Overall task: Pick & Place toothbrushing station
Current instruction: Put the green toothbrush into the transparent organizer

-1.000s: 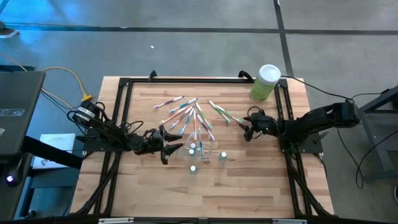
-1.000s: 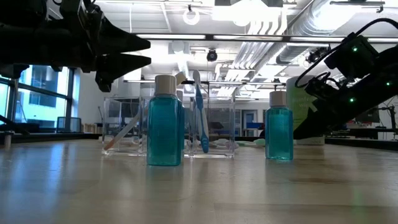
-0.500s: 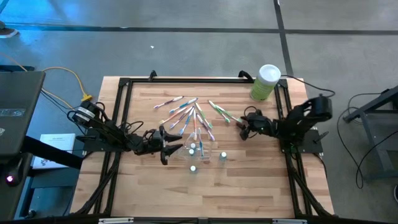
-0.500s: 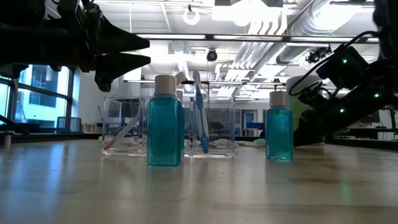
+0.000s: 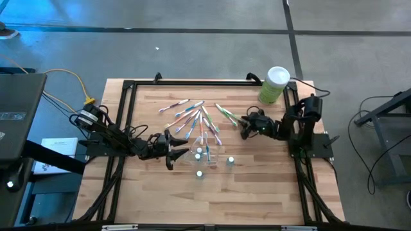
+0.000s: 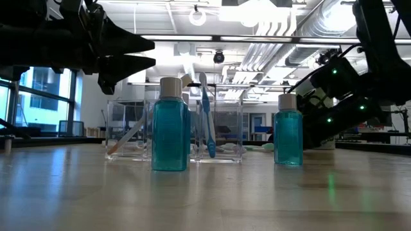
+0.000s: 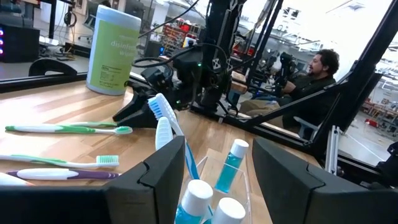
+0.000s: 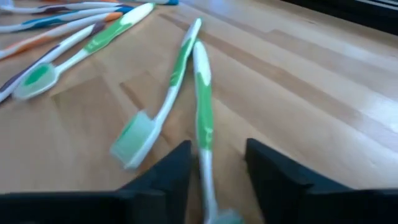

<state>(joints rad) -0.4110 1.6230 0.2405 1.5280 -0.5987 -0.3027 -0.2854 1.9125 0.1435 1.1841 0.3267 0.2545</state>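
Reaching low over the wooden table, the right gripper sits just beside the clear holder's far-right side, at the end of a green-and-white toothbrush lying flat on the wood. In the right wrist view its two dark fingers stand a little apart with the brush handle running between them; whether they actually press on it I cannot tell. A second green brush lies just beside the first, crossing close to it.

The left gripper hovers near the holder on its other side, jaws apart and holding nothing (the left wrist view looks between them straight at the holder). The holder stands upright near the table's middle, with a blue toothbrush leaning inside it and small teal white-capped bottles standing close around it. More pastel toothbrushes lie fanned on the table beyond the holder. A green canister stands well beyond it, at the far right corner
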